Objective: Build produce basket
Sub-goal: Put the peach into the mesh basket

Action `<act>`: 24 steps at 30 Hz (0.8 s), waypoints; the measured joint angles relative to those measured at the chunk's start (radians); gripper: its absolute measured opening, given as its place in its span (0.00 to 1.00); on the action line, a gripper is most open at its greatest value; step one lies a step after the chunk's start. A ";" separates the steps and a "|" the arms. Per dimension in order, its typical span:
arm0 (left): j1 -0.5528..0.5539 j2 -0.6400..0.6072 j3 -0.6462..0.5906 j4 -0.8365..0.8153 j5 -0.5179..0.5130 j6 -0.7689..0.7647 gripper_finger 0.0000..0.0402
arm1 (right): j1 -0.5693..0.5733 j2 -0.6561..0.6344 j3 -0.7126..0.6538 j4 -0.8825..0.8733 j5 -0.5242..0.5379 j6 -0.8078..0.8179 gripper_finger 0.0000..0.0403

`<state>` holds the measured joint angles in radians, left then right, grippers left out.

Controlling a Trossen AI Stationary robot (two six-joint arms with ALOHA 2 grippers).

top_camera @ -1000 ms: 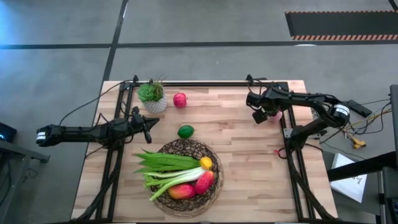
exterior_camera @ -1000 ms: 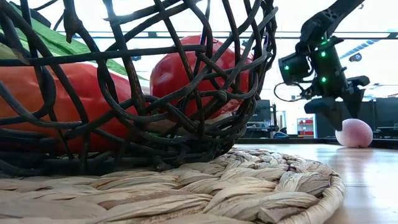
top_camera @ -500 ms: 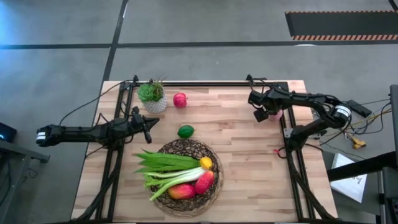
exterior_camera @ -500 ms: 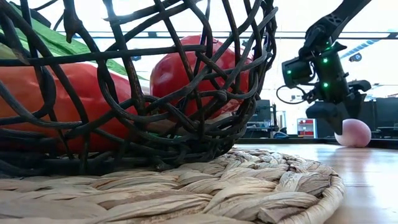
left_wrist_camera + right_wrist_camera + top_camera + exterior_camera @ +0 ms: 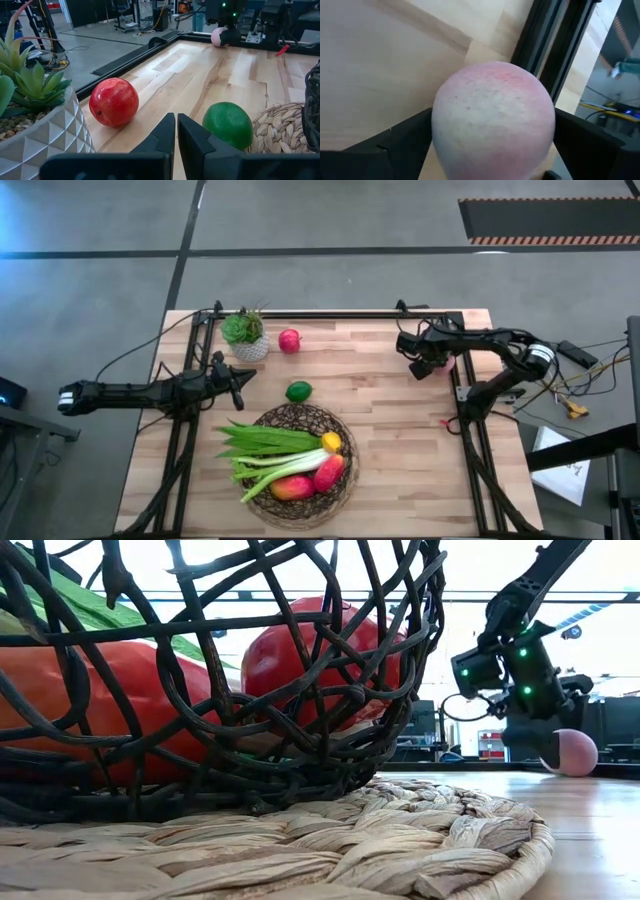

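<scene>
The basket point(image 5: 298, 464) sits at the near edge of the tabletop point(image 5: 390, 440), on a round woven mat point(image 5: 430, 830). It's already got the green leafy bunch point(image 5: 262, 442), the leek point(image 5: 285, 463), a lemon point(image 5: 331, 442) and two red-orange fruits point(image 5: 310, 480) lying in it. In the low view you're looking right through the wicker at those red ones.

Just past the basket, a lime point(image 5: 298, 391) is loose on the wood, close to the rim but not touching. The left gripper point(image 5: 238, 383) hangs to the left of the lime, its arm stretched out flat and low from the left side of the tabletop. In the left wrist view its fingers point(image 5: 165, 137) are pressed nearly together with nothing between them, pointed at the gap between the lime and the apple point(image 5: 289, 340).

Farther back the apple sits next to a potted plant point(image 5: 245, 335) in the far left corner.

Over at the far right edge, the right arm is folded back on itself with its elbow out past the frame rail, and the right gripper point(image 5: 432, 365) is down at the peach point(image 5: 444, 363). In the right wrist view the peach fills the space between the two fingers point(image 5: 405, 140), one on each side; whether they're actually squeezing it, I can't tell. The peach looks to be down on the wood.
</scene>
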<state>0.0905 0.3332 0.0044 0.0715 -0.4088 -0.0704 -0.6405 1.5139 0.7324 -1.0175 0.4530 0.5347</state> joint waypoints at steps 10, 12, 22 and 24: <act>0.000 0.000 0.000 0.000 0.004 0.000 0.01 | 0.159 -0.071 0.002 0.036 -0.050 -0.030 0.79; 0.000 -0.002 0.000 0.000 0.007 0.000 0.01 | 0.206 -0.109 0.003 0.047 -0.052 -0.029 0.77; 0.000 0.000 0.000 0.000 0.009 0.000 0.01 | 0.552 -0.352 0.048 0.171 -0.019 0.121 0.78; 0.000 0.000 0.000 0.000 0.009 0.000 0.01 | 0.632 -0.391 0.055 0.290 -0.018 0.117 0.78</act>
<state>0.0906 0.3332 0.0044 0.0715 -0.3996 -0.0708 -0.0090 1.1231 0.7872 -0.7272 0.4354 0.6514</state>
